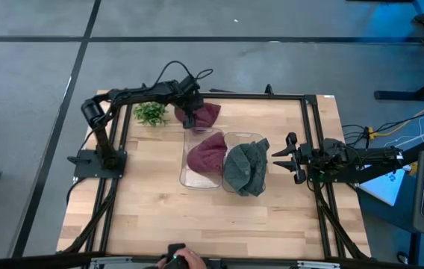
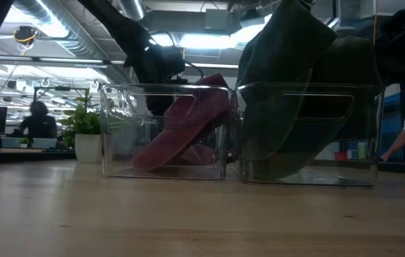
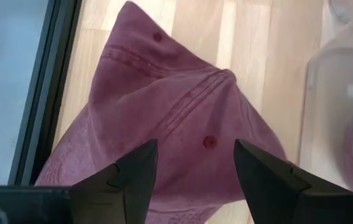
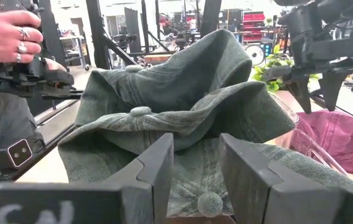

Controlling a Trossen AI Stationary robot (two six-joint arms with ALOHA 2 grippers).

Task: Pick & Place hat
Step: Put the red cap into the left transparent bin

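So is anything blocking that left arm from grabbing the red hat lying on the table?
Nothing visible. The left gripper hangs right over the red hat with its jaws open and only air between them.

One hat (image 1: 206, 155) lies in the left bin (image 1: 189, 178), another (image 1: 206, 113) behind it.

Matt cloth hats (image 1: 206, 153), seemingly cotton

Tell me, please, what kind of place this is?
Probably a robotics lab or workshop. A light wooden table in a black metal frame stands on grey floor, and the low view shows ceiling strip lights and a person at a desk behind.
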